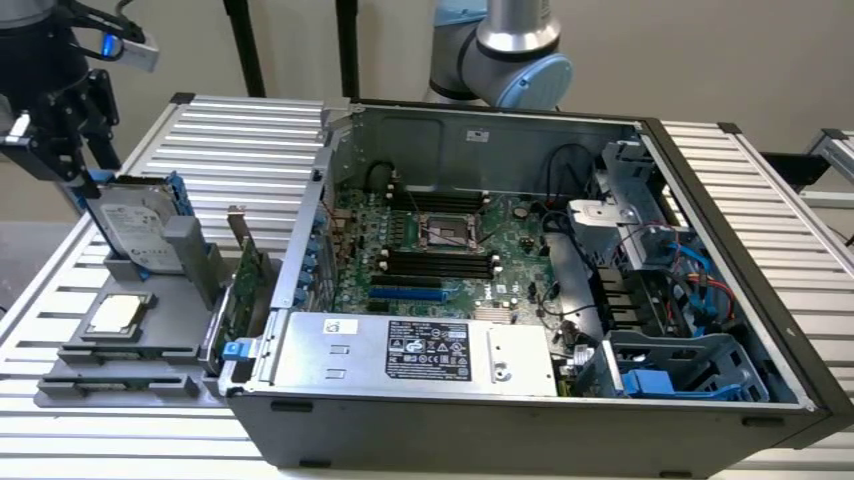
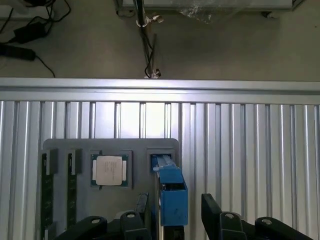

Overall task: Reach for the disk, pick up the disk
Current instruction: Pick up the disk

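On the ribbed aluminium worktop (image 1: pixel 254 130), beside the opened dark-grey computer case (image 1: pixel 534 420), we see a grey plastic holder (image 1: pixel 120 385). Over it hangs the black claw (image 1: pixel 80 170), jaws spread wide and empty. Just below, standing on edge in the holder's slot, is the silver-grey disk in its blue carrier (image 1: pixel 134 225), its thin upper edge lined up with the gap between the jaws. A square silver chip (image 1: pixel 114 313) lies flat in the neighbouring recess.

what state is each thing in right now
disk: upright on edge in the grey holder, not gripped
gripper: open, fingers either side of the disk
chip: lying flat in its recess
computer case: lying on its side, panel off, insides exposed
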Available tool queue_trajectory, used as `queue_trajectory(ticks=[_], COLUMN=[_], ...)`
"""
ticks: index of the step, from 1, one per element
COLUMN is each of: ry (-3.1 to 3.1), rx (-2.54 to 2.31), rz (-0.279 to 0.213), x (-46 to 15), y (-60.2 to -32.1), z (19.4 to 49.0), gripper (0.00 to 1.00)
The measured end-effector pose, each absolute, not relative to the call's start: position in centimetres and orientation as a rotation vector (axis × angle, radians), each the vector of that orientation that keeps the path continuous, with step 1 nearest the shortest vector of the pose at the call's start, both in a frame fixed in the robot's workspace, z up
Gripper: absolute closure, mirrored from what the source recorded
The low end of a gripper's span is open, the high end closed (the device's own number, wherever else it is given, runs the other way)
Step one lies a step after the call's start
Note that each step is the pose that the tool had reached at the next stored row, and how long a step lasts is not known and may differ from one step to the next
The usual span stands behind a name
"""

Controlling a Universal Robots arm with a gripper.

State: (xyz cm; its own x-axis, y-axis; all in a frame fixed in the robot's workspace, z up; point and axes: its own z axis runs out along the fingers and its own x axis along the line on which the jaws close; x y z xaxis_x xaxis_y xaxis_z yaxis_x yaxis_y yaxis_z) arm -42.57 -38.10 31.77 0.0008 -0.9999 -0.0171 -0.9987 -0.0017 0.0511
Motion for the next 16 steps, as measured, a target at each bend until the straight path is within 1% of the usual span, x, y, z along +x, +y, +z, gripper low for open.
queue_trajectory(ticks=[11,16], ry=[-2.184,-2.179], rx=[2.222,2.226], rz=[-0.074,-0.074], x=[-42.8,-42.9], y=[-38.1,-38.1], z=[29.8,29.4], gripper=[0.46,0.46])
